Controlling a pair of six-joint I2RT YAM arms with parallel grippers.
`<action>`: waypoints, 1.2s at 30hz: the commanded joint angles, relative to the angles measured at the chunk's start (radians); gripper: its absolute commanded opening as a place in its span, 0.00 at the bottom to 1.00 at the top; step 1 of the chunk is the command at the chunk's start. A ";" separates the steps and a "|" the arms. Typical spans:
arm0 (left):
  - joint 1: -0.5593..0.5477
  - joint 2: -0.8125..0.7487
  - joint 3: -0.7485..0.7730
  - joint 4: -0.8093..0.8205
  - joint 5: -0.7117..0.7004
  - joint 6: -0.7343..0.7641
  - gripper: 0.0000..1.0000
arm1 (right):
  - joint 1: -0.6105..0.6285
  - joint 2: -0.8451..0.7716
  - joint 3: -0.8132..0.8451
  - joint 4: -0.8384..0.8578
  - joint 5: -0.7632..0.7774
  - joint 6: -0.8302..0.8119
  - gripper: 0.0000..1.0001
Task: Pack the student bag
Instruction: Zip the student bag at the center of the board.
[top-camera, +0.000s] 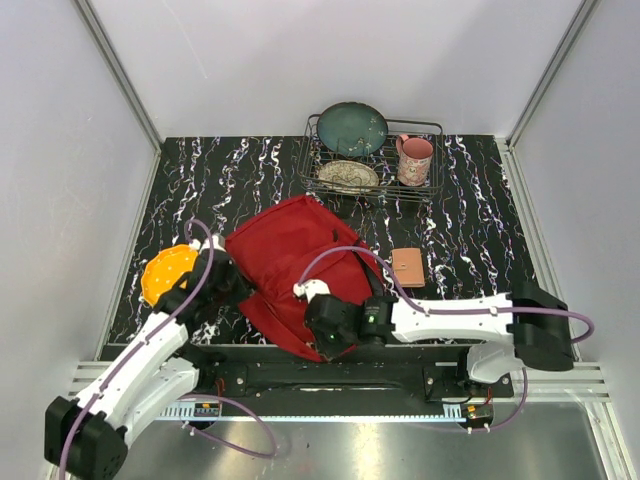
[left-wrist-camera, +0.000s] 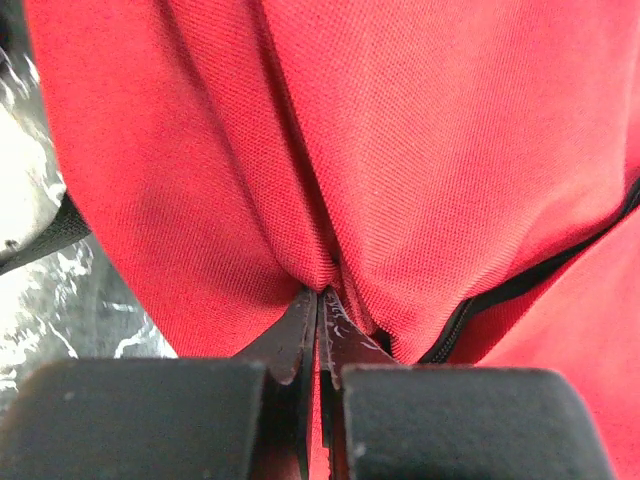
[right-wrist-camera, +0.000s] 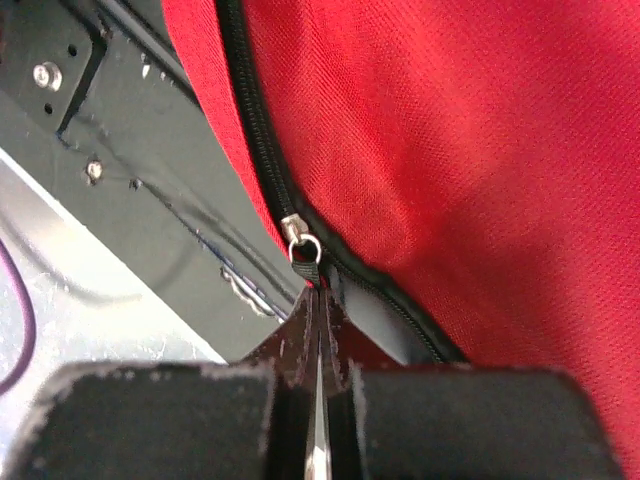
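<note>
Two grippers are clamped on the red backpack (top-camera: 285, 245), which lies towards the front of the dark marbled table (top-camera: 470, 220), with a wire rack (top-camera: 372, 165) behind it. The left gripper (left-wrist-camera: 318, 297) pinches a fold of the red fabric, jaws tight together. The right gripper (right-wrist-camera: 320, 298) is closed on the zipper pull (right-wrist-camera: 302, 242) at the backpack's near side.

Left pincer (left-wrist-camera: 318, 300) pinched tight; right pincer (right-wrist-camera: 320, 300) pinched tight; both low, angled inward.
</note>
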 joint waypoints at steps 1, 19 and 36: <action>0.113 0.071 0.123 0.125 0.083 0.179 0.00 | -0.073 0.079 0.072 0.137 -0.018 -0.049 0.00; 0.103 -0.414 -0.168 -0.006 0.324 -0.137 0.91 | -0.115 0.080 0.074 0.195 -0.041 -0.046 0.00; -0.348 -0.290 -0.165 -0.043 -0.010 -0.421 0.86 | -0.126 0.081 0.075 0.189 -0.050 -0.043 0.00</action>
